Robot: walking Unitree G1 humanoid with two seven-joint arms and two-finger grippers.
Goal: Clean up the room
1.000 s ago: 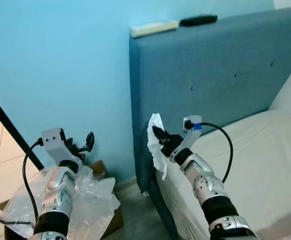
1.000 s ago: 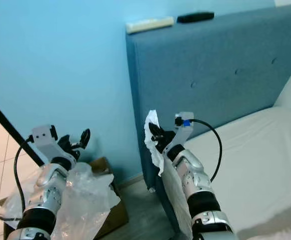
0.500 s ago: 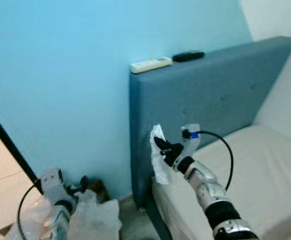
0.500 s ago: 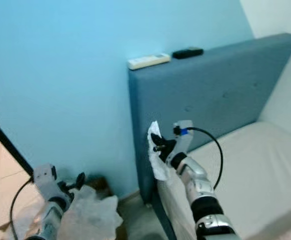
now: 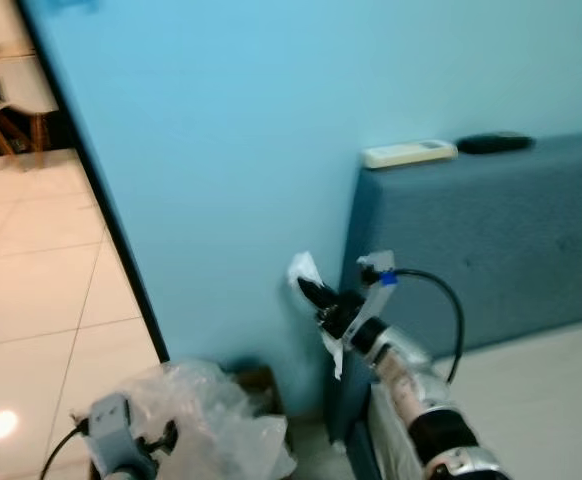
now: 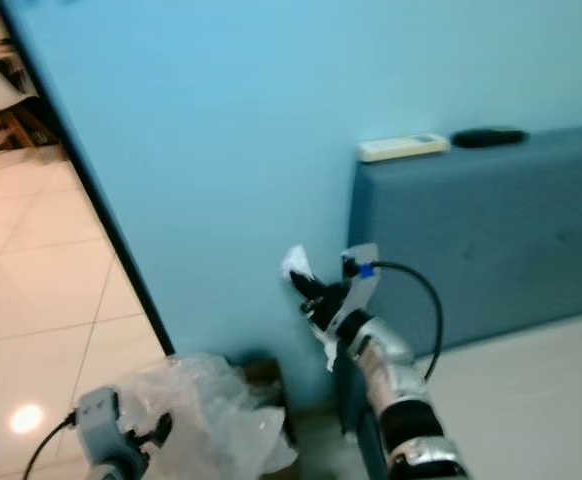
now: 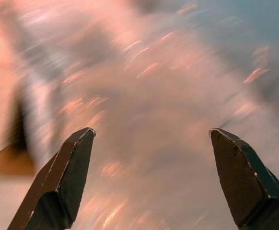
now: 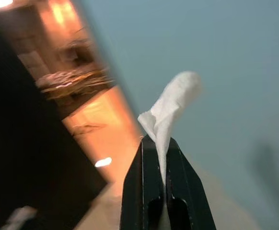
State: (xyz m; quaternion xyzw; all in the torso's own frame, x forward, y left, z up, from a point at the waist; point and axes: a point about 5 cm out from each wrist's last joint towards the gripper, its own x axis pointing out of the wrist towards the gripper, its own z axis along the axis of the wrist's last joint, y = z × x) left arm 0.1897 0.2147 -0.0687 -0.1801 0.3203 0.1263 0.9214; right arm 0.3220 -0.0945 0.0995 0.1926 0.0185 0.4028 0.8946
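Tissue (image 5: 304, 271) in right hand (image 5: 316, 293), headboard (image 5: 491, 250) just behind, bag-lined box (image 5: 216, 425) below.

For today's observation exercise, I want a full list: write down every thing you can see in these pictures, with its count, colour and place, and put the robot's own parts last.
Tissue: one, white, crumpled, pinched in the right end effector in front of the blue wall.
Plastic bag: one, clear, lining a box on the floor beside the bed.
Cardboard box: one, brown, under the bag, mostly hidden.
Headboard: one, grey-blue, against the wall on the right.
Remote control: one, white, lying on top of the headboard.
Dark object: one, black, on the headboard beside the remote; too blurred to name.
Mattress: one, off-white, below the headboard.
Floor tiles: beige, left.
Right end effector: black fingers shut on the tissue.
Left end effector: black fingers apart, over the bag.
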